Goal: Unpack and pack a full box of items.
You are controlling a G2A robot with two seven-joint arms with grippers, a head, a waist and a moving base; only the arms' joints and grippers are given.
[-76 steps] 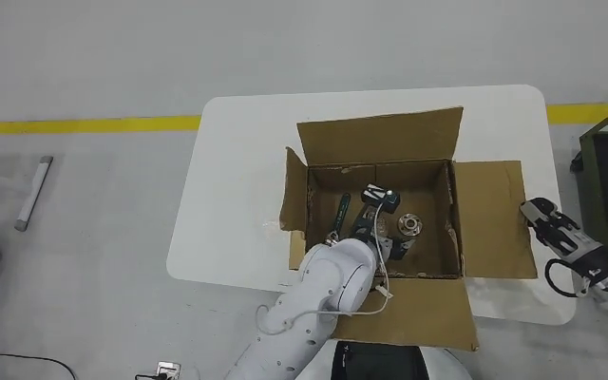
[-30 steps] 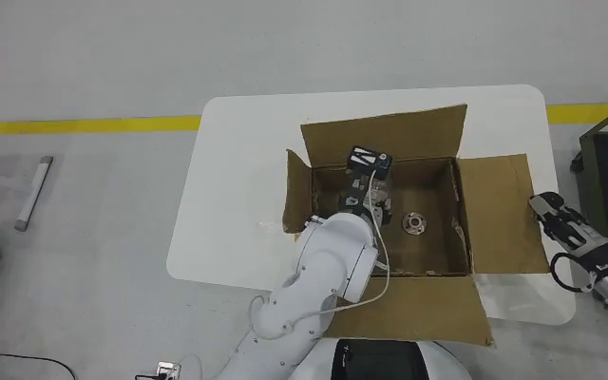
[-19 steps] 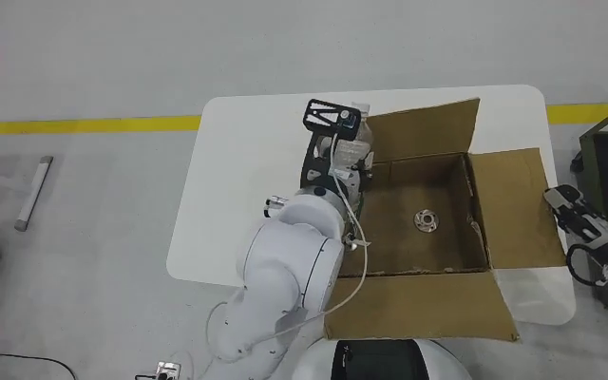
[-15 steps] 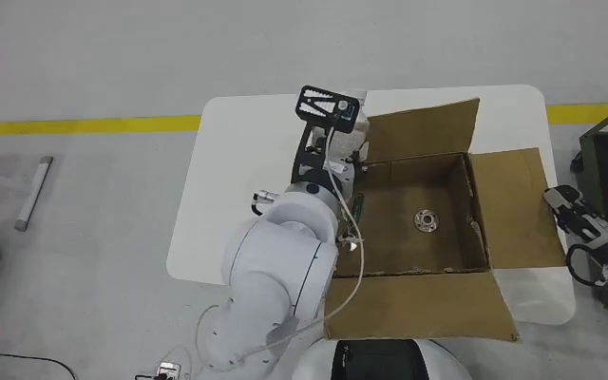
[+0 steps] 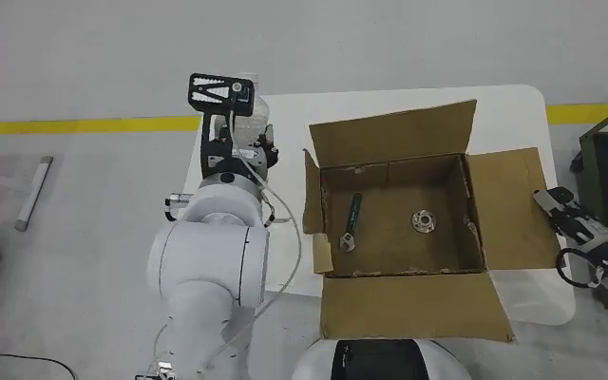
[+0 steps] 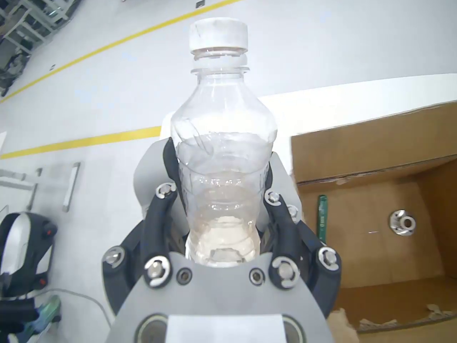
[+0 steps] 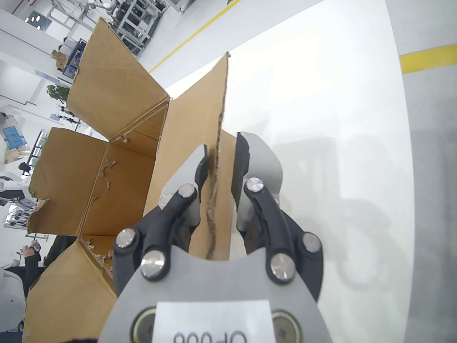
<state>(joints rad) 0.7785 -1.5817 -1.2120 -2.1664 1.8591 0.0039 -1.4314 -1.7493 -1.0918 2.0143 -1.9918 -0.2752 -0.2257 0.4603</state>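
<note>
Cardboard box (image 5: 394, 142) sitting open on table (image 5: 503, 109), flaps spread. Green-handled wrench (image 5: 350, 223) and round metal flange (image 5: 424, 220) lying on its floor, awaiting removal. Left gripper (image 6: 221, 158) clamping clear plastic bottle (image 6: 223, 126) level over table's far left edge, outside box, not yet set down. Right gripper (image 7: 219, 165) straddling right flap's edge, jaws slightly parted. Unpacking looking mostly done; repacking not begun.

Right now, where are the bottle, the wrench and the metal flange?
bottle (image 6: 223, 165), left wrist view, on its clear body.
wrench (image 5: 352, 217), top view, on its green handle.
metal flange (image 5: 424, 220), top view, on its round face.
</note>
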